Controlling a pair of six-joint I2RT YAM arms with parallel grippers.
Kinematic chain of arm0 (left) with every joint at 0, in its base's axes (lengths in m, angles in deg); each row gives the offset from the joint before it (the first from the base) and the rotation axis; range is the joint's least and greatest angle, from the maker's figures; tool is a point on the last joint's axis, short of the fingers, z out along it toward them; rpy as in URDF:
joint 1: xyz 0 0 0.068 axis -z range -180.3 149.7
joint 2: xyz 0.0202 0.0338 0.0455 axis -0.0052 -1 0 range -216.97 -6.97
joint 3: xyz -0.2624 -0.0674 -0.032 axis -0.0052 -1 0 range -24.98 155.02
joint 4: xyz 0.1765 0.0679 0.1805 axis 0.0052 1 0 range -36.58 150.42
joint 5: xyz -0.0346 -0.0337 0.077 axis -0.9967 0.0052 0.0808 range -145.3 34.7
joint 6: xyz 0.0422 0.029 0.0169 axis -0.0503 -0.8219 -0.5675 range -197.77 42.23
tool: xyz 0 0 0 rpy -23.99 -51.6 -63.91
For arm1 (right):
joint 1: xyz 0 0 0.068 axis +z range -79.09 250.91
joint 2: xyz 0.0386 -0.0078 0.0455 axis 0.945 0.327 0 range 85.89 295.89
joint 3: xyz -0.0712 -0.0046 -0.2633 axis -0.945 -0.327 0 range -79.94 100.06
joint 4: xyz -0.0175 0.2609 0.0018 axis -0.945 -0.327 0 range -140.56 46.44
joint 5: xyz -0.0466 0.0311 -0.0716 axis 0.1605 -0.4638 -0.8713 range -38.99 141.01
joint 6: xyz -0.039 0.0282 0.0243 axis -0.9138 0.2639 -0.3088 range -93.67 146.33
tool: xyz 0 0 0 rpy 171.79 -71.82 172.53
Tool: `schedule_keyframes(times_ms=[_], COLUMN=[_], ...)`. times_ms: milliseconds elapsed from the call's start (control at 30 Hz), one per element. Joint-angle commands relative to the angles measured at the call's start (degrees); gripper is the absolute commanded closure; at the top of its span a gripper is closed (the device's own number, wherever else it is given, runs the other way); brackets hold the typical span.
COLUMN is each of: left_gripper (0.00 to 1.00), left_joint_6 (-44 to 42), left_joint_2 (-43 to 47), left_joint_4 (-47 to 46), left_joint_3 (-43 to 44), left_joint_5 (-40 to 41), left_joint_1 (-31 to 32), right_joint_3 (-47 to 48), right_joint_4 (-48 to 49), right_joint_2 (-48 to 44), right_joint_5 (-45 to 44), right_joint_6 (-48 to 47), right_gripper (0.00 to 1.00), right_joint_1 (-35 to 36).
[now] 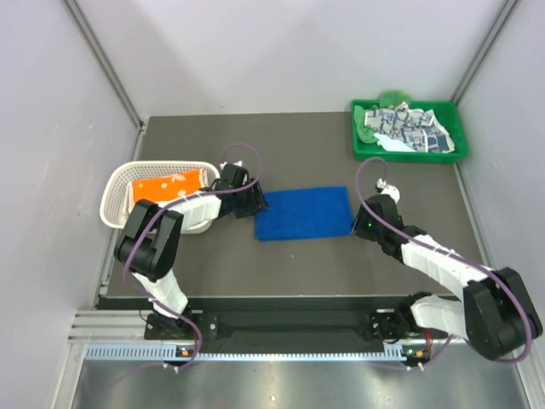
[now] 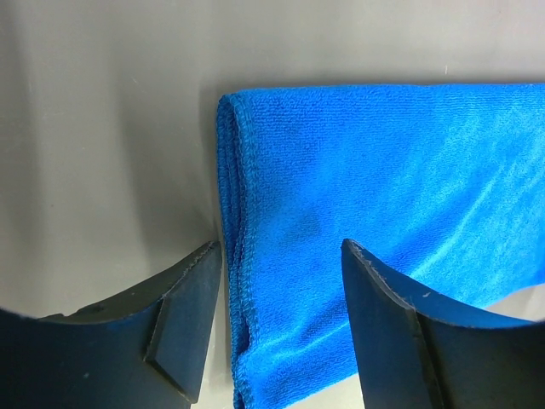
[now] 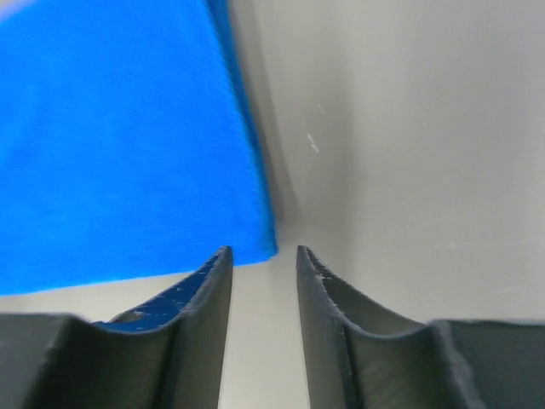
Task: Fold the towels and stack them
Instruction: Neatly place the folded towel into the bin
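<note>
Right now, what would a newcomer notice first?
The folded blue towel lies mid-table, the left gripper over its left edge, the right gripper off its right corner. An orange towel sits in the white basket, left; a patterned towel fills the green tray, far right.

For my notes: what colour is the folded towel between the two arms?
The towel is plain royal blue; the left wrist view shows it best.

From my station, the centre towel (image 1: 304, 213) lies mid-table (image 1: 298, 273). The left gripper (image 1: 258, 203) straddles its left edge, and the right gripper (image 1: 358, 223) sits just off its near right corner. A basket (image 1: 113, 186) at the left edge holds a second towel (image 1: 166, 186). A tray (image 1: 355, 128) in the far right corner holds the remaining towels (image 1: 409, 128).
</note>
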Motion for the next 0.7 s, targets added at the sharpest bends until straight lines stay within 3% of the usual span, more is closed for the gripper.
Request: schedule_keyframes(times_ms=[0, 233, 467, 567, 667], left_gripper=[0.36, 0.35, 0.35, 0.4, 0.56], left_joint_6=[-0.1, 2.5, 5.2, 6.1, 6.9], left_joint_2=[-3.1, -6.3, -8.8, -10.9, -12.7], left_joint_4=[9.9, 13.5, 15.9, 16.1, 15.4], left_joint_3=[-2.8, -0.7, 0.5, 1.5, 1.7], left_joint_5=[4.5, 6.7, 10.2, 10.7, 10.1], left_joint_1=[0.5, 3.3, 5.7, 6.4, 6.6], right_joint_3=[6.0, 14.5, 15.5, 16.5, 15.5], right_joint_4=[-0.4, 0.6, 5.3, 7.0, 7.9], right_joint_2=[-5.4, 3.9, 12.2, 16.2, 17.1], right_joint_5=[-1.7, -0.9, 1.9, 3.4, 4.2], right_joint_6=[-3.5, -6.7, -7.8, -8.1, -8.0], right_gripper=[0.6, 0.61, 0.61, 0.64, 0.64], right_joint_1=[1.6, 4.8, 5.6, 5.7, 5.7])
